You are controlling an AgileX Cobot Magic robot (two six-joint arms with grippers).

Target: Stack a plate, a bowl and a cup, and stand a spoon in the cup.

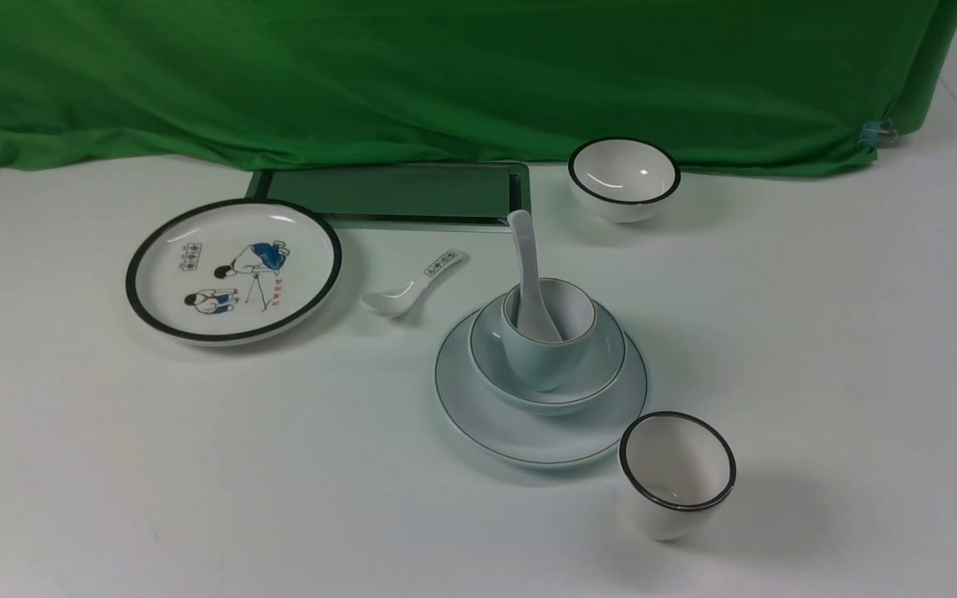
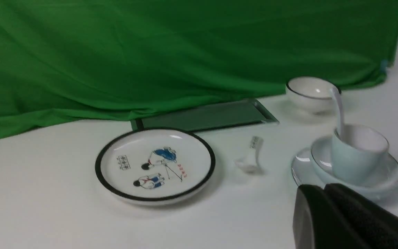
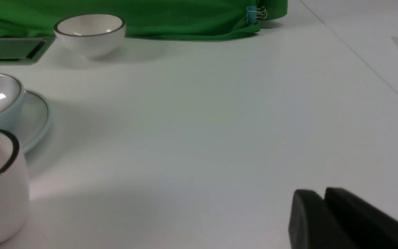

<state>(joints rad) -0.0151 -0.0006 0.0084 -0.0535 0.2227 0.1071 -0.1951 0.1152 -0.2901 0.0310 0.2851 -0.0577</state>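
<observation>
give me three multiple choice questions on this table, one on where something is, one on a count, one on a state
1. Where is the plain white spoon?
A. flat on the table beside the plate
B. standing in the pale blue cup
C. in the black-rimmed bowl

2. How many spoons are in view?
A. one
B. two
C. three

3. How do the plate, bowl and cup stand?
A. stacked: bowl on plate, cup in bowl
B. side by side, apart
C. cup tipped over beside the bowl

Answers:
1. B: its handle rises out of the cup in the front view.
2. B: the plain one in the cup and a printed spoon lying on the table.
3. A: the bowl sits on the plate with the cup upright inside it.
</observation>
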